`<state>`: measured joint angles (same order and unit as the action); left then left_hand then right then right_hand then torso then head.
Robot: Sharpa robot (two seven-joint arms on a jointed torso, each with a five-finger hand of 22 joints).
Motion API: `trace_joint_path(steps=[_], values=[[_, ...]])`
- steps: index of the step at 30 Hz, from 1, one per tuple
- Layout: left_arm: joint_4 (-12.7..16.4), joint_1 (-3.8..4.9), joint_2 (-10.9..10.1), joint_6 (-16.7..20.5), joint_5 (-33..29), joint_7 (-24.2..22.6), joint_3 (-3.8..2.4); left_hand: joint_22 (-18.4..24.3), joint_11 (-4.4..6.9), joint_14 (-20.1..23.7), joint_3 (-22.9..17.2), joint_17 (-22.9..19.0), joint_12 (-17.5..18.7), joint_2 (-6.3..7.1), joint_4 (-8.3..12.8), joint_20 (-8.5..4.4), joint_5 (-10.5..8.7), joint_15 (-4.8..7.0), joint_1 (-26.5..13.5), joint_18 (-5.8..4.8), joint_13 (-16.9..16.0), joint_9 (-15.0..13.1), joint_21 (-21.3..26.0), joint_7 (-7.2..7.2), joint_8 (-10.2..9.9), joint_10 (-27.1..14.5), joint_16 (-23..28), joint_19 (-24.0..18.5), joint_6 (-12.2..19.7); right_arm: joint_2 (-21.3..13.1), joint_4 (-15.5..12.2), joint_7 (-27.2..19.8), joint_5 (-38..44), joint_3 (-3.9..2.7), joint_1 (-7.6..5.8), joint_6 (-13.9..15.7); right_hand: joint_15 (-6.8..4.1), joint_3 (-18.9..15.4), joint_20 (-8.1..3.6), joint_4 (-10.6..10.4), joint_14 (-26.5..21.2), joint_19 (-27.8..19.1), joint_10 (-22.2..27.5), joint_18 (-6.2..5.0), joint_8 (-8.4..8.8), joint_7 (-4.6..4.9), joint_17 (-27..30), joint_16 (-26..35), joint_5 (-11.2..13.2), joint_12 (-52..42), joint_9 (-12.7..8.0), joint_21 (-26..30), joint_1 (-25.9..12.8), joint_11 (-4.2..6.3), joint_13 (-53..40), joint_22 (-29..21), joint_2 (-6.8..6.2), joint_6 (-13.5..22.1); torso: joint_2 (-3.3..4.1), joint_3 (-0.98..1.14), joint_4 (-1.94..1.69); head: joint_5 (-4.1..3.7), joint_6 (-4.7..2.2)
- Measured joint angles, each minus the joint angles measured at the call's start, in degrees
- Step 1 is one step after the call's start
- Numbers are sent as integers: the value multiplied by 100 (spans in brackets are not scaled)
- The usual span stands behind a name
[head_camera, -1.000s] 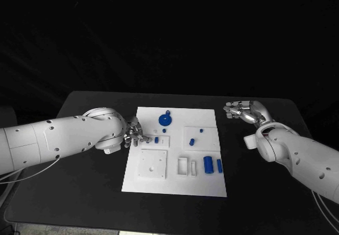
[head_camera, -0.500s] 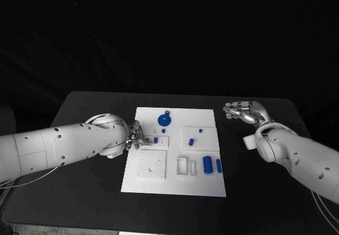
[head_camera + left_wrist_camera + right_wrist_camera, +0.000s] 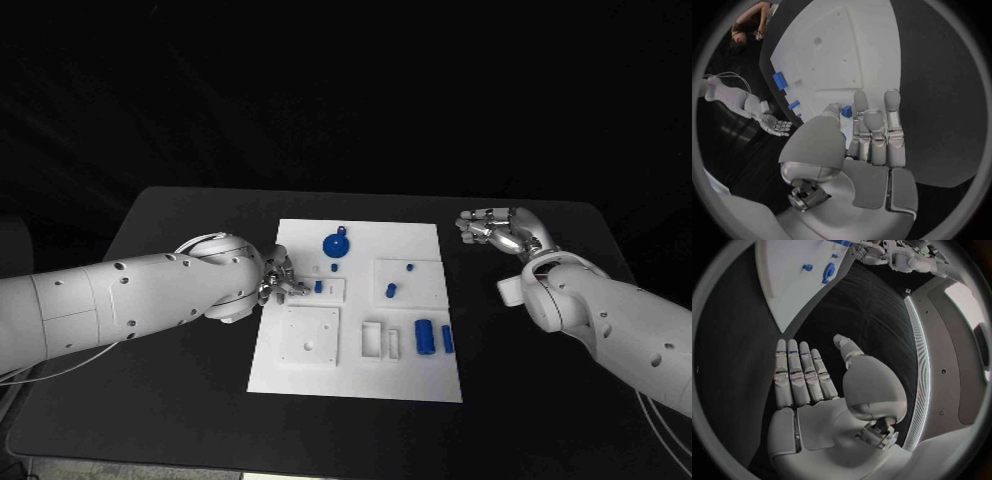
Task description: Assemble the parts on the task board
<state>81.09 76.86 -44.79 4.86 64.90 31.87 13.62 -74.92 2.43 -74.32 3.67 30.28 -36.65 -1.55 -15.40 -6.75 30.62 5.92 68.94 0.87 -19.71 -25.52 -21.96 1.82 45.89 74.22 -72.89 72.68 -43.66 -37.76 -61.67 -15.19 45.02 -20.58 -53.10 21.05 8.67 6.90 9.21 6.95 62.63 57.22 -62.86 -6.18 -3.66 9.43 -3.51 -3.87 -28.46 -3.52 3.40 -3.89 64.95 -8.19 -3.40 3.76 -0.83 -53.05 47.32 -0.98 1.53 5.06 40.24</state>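
The white task board [image 3: 361, 370] lies mid-table, also in the left wrist view [image 3: 842, 55]. A small blue peg [image 3: 319, 286] stands in an oblong plate near its left edge. My left hand [image 3: 277, 277] is at that edge with its fingertips at the peg. In the left wrist view the peg [image 3: 846, 112] sits between the thumb and the straight fingers [image 3: 879, 120]; whether it is gripped is unclear. My right hand [image 3: 495, 230] hovers off the board's right side, fingers [image 3: 798, 375] straight and apart, holding nothing.
More blue parts on the board: a round piece with a handle [image 3: 335, 244], a thick cylinder [image 3: 424, 336] beside a slim bar [image 3: 447, 339], and small pegs [image 3: 391, 290]. A recessed square plate [image 3: 312, 335] lies near the front left. Black table [image 3: 173, 390] surrounds the board.
My left arm has swung in and its hand has crept a little to the right, up to the small blue peg. The peg and my right hand have stayed put.
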Motion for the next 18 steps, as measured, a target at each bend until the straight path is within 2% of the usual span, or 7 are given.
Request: trace_joint_path(steps=[4,11,12,15,18], values=[[-5,-2,6,1,2,-4,0,0,0,0,-26,0,0,-37,27,0,28,0,37,0,0,-36,0,-2,3,0,0,0,1,0,0,0,-1,0,1,0,0,0,0,0,0,0,0,0,0,0,0,0,0,0,0,0,0,0,0,0,0,0,0,2,0,-4,3],[-15,-4,14,-3,-3,-9,-2,0,0,0,-160,0,0,-177,160,0,105,0,178,0,6,-38,34,-9,21,0,0,0,7,1,0,-1,-4,0,2,0,0,17,0,17,0,0,0,0,0,0,0,0,0,0,0,0,0,0,0,0,0,0,0,5,2,-7,2],[-16,-4,15,-4,-4,-11,-3,0,0,0,-197,0,0,-215,197,0,159,0,216,0,12,-38,34,-10,21,0,0,0,8,1,-2,-1,-4,0,2,0,0,17,0,17,0,0,0,0,0,0,0,0,0,0,0,0,0,0,0,0,0,0,0,5,2,-8,1],[-19,-4,18,-5,-12,-16,-3,1,0,0,-269,0,0,-215,269,0,463,0,215,0,21,-38,34,-11,20,0,0,0,9,1,-3,-1,-5,0,3,-1,0,17,0,17,0,0,0,0,0,0,0,0,0,0,0,0,0,0,0,0,0,0,0,6,2,-11,0],[-19,-4,18,-5,-20,-23,-3,1,0,0,-358,0,22,-201,334,0,518,0,201,0,28,-39,34,-8,19,0,34,0,13,1,-3,-1,-6,0,3,-1,0,17,0,17,0,0,0,1,0,0,0,0,0,0,0,0,0,0,0,0,0,0,0,6,2,-12,-2]])
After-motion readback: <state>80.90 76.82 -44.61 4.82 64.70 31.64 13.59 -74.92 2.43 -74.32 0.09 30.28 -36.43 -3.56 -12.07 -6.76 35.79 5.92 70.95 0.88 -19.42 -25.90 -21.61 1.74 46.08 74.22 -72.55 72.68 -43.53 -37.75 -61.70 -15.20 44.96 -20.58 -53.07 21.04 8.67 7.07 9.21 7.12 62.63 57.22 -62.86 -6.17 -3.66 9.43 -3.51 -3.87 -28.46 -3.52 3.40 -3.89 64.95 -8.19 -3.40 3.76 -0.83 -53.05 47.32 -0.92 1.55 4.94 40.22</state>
